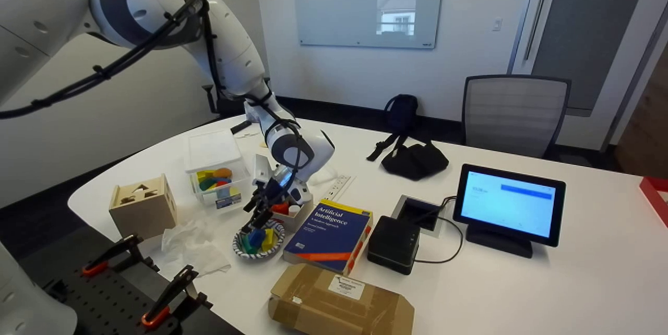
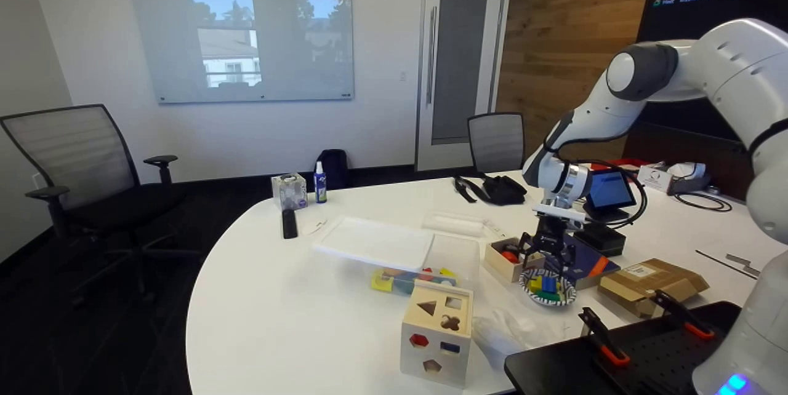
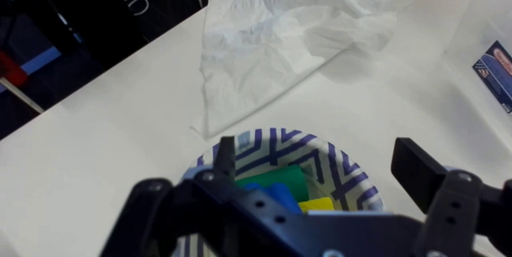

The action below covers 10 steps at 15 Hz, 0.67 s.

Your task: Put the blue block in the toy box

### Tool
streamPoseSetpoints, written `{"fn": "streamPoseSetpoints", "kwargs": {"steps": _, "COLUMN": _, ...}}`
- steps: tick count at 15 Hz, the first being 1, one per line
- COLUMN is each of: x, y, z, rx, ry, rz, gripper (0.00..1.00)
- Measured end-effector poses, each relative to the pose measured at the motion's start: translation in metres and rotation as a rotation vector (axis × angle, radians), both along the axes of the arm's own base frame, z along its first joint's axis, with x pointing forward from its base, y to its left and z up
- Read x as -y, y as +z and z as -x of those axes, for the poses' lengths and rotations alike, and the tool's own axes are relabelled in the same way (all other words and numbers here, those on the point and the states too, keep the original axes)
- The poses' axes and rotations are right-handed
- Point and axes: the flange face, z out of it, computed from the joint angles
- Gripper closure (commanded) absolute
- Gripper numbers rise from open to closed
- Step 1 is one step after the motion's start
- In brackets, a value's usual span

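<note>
Pincer (image 3: 319,161): released; its two fingers stand wide apart in the wrist view, directed downward over the patterned bowl (image 3: 276,141). Contact with the bowl or its contents cannot be told.
Blue block (image 3: 284,197): located in the bowl, together with a green block (image 3: 294,180) and a yellow block (image 3: 318,205). The pincer partly masks it in the wrist view. It is visible in both exterior views.
Toy box (image 2: 438,346): light-wood cube, standing upright on the white surface (image 2: 277,321), well apart from the bowl. Cut-out openings show in its top face in both exterior views, and in a side face in an exterior view.
White wrapping (image 1: 193,249): crumpled; lies on the surface between the toy box and the bowl.
Clear tub (image 2: 460,256): stands near the toy box; holds coloured pieces; a white lid (image 2: 372,244) covers part of it.
Small open box (image 2: 498,264): stands just beside the bowl; a red piece (image 2: 510,255) shows inside.
Blue book (image 1: 329,233): lies flat near the bowl, cover up, titled "Artificial Intelligence".
Cardboard package (image 1: 318,293): lies near the book, printed label upward.
Black box (image 1: 394,243): rests just beside the book, cable attached.
</note>
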Motion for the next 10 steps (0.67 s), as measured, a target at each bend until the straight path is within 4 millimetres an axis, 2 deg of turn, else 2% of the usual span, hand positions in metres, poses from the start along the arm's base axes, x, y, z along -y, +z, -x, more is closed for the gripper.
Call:
{"fn": "streamPoseSetpoints", "kwargs": {"steps": 3, "x": 0.0006, "y": -0.0024, "z": 0.0056, "rx": -0.023, "ry": -0.023, "rz": 0.017, "gripper": 0.0}}
{"fn": "streamPoseSetpoints", "kwargs": {"steps": 10, "x": 0.0026, "y": -0.0004, "z": 0.0005, "rx": -0.074, "ry": -0.107, "rz": 0.088, "gripper": 0.0}}
